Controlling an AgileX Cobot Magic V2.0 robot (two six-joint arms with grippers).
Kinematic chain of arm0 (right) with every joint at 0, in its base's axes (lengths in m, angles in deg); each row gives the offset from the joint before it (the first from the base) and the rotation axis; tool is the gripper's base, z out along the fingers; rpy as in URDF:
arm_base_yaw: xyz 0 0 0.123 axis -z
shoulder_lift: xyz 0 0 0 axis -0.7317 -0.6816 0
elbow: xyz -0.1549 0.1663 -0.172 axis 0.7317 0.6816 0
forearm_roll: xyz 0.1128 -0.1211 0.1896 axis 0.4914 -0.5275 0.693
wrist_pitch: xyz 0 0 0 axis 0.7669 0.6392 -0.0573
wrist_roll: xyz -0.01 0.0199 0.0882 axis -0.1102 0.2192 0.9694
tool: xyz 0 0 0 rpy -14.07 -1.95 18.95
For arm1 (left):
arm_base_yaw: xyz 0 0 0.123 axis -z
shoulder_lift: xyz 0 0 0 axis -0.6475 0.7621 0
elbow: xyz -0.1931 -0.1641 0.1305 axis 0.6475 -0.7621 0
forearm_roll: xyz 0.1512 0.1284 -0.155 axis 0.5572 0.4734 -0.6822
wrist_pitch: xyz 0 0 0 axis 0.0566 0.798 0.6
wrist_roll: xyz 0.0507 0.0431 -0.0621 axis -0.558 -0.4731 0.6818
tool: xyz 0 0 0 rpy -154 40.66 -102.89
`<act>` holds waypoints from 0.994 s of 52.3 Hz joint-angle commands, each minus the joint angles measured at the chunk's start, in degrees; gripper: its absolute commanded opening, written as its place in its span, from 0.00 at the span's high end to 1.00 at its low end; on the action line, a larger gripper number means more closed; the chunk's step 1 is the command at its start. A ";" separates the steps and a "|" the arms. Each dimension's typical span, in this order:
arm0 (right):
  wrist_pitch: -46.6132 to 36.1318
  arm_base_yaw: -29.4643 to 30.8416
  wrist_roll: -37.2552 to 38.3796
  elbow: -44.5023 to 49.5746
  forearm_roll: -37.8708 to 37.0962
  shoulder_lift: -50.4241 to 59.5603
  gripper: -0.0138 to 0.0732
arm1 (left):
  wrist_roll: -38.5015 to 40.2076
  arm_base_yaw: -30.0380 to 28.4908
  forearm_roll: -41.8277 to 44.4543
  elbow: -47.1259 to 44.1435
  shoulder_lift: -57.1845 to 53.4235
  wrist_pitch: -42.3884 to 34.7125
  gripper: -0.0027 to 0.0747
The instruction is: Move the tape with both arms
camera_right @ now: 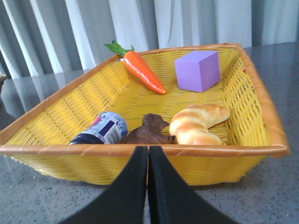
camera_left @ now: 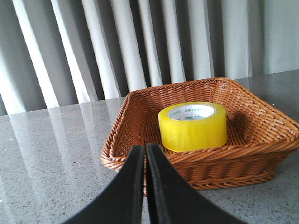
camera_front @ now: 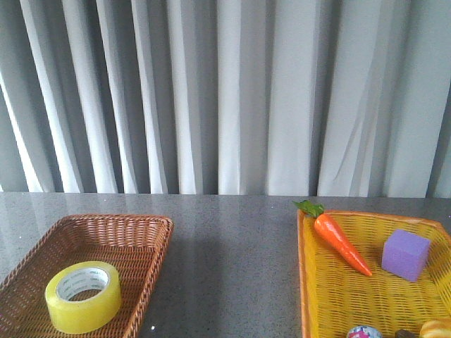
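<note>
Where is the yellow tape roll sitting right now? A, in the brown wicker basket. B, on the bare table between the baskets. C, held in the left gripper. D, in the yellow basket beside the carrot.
A: the tape lies flat inside the brown wicker basket, alone there, and the left gripper is shut, short of the basket.
</note>
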 commanded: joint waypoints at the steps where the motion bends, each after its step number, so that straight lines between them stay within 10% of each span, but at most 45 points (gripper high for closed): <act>1: -3.93 0.86 7.28 0.48 -7.37 0.35 0.85 | 0.14 0.25 -0.17 1.31 -0.94 -3.83 0.97; 52: -9.19 0.86 10.28 0.48 -5.73 0.35 0.85 | 0.14 0.25 -0.17 1.31 -0.94 -3.83 0.97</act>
